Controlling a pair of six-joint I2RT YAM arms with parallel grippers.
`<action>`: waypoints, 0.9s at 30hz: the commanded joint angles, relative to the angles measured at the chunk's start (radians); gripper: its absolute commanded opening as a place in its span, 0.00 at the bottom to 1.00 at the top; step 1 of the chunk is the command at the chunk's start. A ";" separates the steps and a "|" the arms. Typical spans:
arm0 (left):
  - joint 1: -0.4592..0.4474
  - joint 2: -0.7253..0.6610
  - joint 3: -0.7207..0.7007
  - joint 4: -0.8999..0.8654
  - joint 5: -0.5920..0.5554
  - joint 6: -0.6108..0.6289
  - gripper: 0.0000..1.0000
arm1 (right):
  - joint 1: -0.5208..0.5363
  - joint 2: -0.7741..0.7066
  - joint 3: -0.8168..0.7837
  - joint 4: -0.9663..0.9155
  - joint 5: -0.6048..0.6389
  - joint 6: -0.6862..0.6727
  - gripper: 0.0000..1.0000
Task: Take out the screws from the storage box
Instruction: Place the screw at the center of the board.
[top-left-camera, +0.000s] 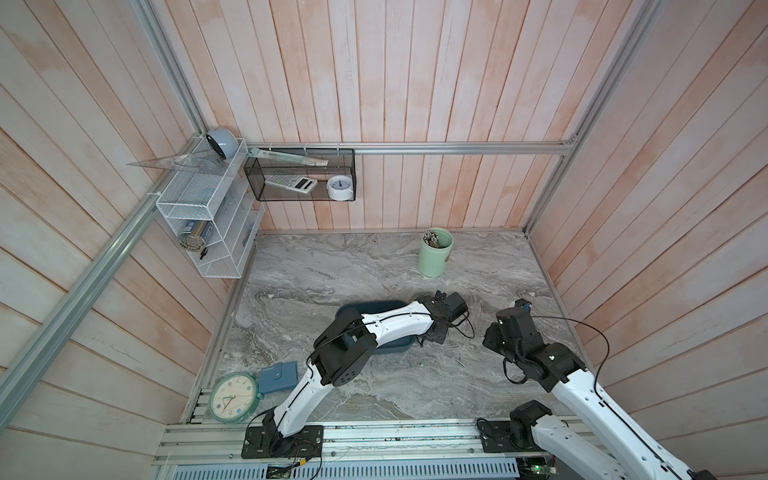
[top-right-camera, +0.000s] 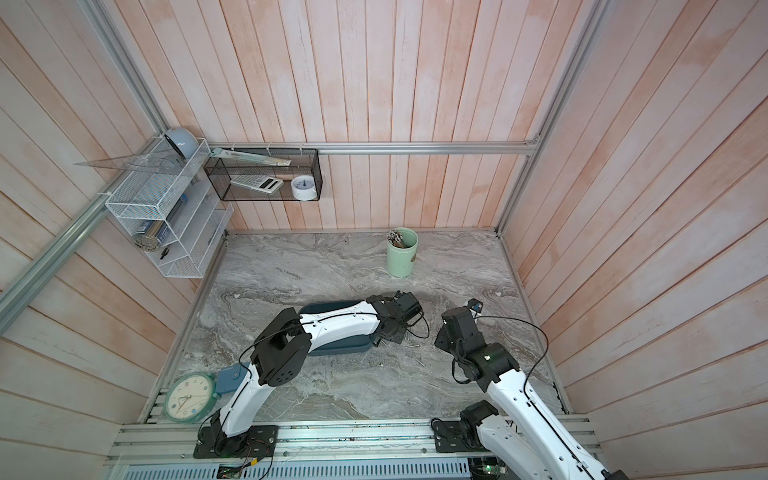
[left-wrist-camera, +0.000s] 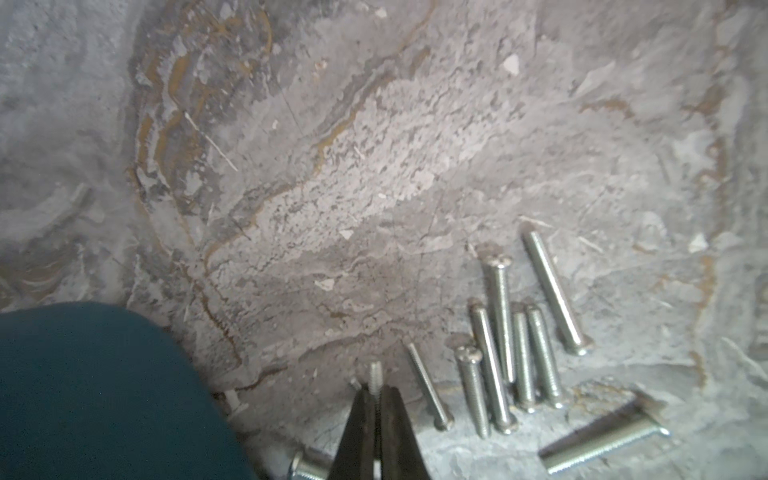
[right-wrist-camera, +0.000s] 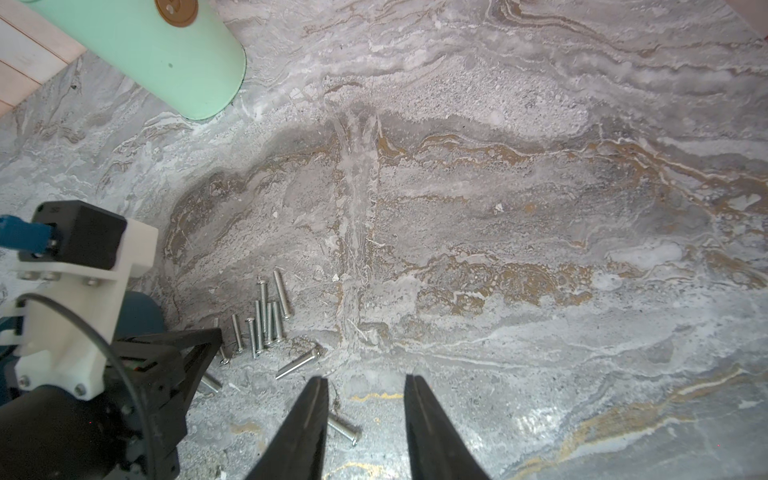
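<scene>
The marble table carries the box, half hidden under the left arm, and a loose row of screws lies on the stone just beside its corner. The left gripper is pressed together on one screw just outside the box wall. I'd bring it low over bare stone beside the row before letting go, lest it roll. The right gripper hangs spread and empty nearby and should keep clear.

Soft, even overhead light; faint shadows on the table. Both top views bow at edges; left wrist view blurred.
</scene>
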 joint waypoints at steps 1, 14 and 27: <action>0.001 0.025 0.035 -0.012 0.015 -0.015 0.10 | -0.005 -0.001 -0.019 0.003 -0.006 0.016 0.37; 0.001 0.053 0.073 -0.021 0.013 -0.026 0.16 | -0.004 0.004 -0.037 0.018 -0.027 0.020 0.38; 0.025 -0.143 0.120 -0.028 -0.016 -0.024 0.41 | -0.004 0.034 -0.042 0.053 -0.085 0.008 0.46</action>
